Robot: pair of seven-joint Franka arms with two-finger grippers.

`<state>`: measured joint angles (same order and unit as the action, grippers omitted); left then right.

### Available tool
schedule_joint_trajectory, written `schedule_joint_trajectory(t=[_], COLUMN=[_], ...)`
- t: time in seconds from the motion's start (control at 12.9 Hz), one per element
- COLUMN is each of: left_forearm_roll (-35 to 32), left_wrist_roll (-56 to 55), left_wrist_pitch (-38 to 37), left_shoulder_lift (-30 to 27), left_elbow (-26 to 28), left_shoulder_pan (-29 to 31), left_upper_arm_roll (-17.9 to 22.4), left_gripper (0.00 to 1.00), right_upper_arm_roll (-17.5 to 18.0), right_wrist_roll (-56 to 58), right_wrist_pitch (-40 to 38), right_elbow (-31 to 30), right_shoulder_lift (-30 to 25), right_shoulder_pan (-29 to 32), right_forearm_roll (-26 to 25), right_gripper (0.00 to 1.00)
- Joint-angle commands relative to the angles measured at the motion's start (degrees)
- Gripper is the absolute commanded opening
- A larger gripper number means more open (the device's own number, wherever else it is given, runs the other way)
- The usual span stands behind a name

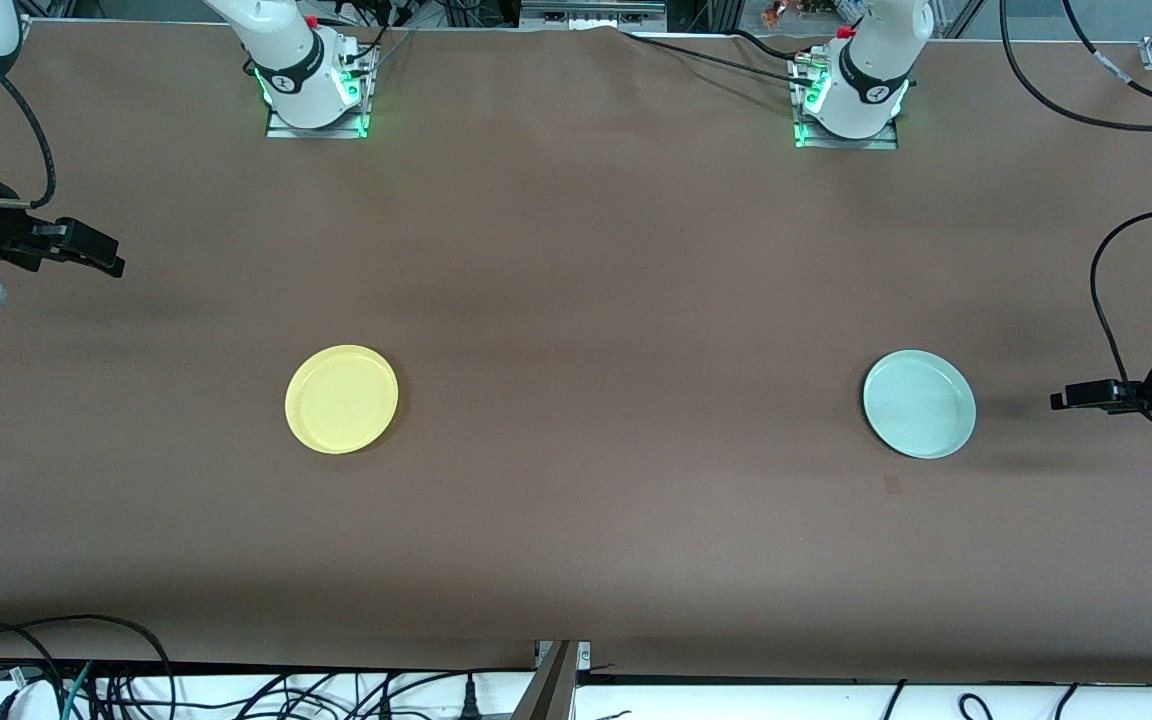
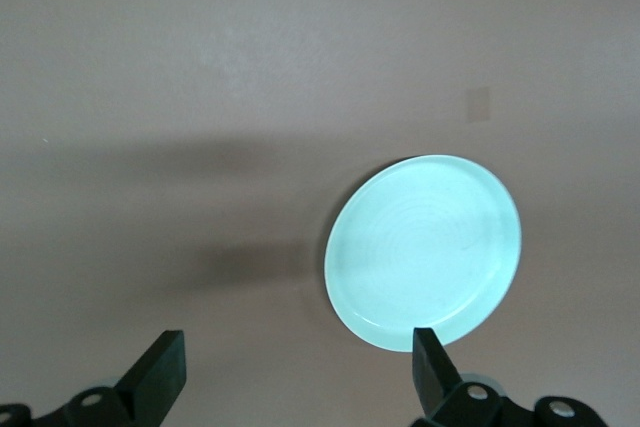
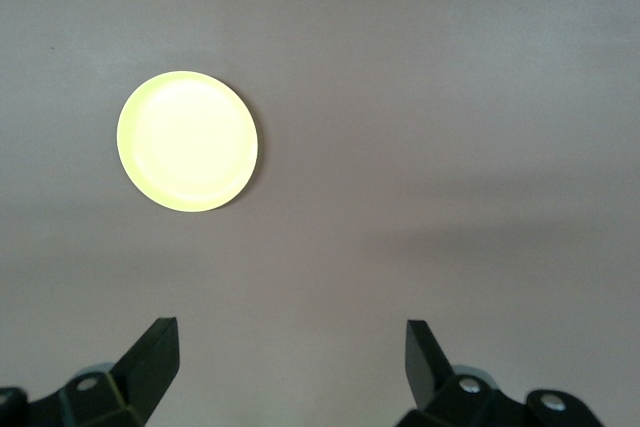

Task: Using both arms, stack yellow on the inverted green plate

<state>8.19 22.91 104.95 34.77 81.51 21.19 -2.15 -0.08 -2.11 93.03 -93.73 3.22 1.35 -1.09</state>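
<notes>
Nearest the camera, yellow and the green plate lie well apart, rims up, on the desk, neither flipped nor stacked, while left gripper and right gripper hover with jaws released, everything left.

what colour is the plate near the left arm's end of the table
Pale mint green plate; it shows best in the left wrist view.

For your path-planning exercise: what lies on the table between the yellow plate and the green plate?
Nothing: in the front view only bare brown table separates the yellow plate from the green plate.
</notes>
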Motion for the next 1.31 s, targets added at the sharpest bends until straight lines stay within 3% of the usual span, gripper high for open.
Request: schedule_joint_trajectory(t=[0.0, 0.23, 0.62, 1.24], left_forearm_roll=[1.7, 1.1, 0.9, 0.9], left_wrist_roll=[1.6, 4.0, 3.1, 3.0], left_wrist_pitch=[6.3, 14.0, 14.4, 22.1], left_shoulder_lift=[-0.8, -0.8, -1.7, -1.5], left_elbow=[5.8, 10.9, 15.1, 21.9], left_shoulder_pan=[0.3, 0.0, -1.7, -2.1], left_upper_arm_roll=[-0.4, -0.5, -1.4, -1.5], left_gripper=[1.00, 1.00, 1.00, 1.00], right_upper_arm_roll=[-0.1, -0.1, -0.1, -0.1], right_wrist_roll=[0.6, 0.6, 0.6, 0.5], right_wrist_pitch=[-0.8, -0.7, -0.8, -0.8], right_elbow=[0.9, 1.0, 1.0, 1.0], right_shoulder_lift=[0.3, 0.3, 0.3, 0.3], right_shoulder_pan=[-0.1, -0.1, -0.1, -0.2], right_forearm_roll=[0.6, 0.6, 0.6, 0.6], right_gripper=[1.00, 1.00, 1.00, 1.00])
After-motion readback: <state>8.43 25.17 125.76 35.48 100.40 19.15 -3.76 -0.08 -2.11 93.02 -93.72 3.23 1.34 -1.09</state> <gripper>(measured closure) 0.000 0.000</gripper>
